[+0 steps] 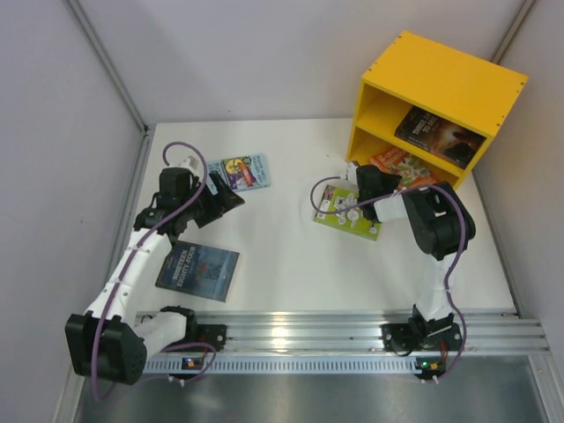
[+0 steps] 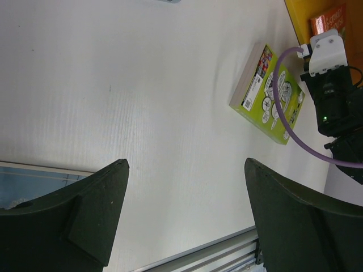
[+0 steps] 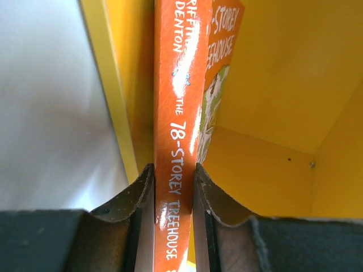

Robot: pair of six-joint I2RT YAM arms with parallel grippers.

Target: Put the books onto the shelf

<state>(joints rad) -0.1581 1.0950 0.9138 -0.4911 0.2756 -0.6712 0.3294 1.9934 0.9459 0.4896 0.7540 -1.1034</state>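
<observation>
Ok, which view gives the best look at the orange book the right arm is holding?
Right wrist: the orange book fills the frame, spine legible, pinched between the fingers at the shelf. Top external shows only part of its cover behind the arm; left wrist catches a distant corner.

Left gripper (image 2: 186,167) wide, right gripper (image 3: 174,170) clamped
</observation>
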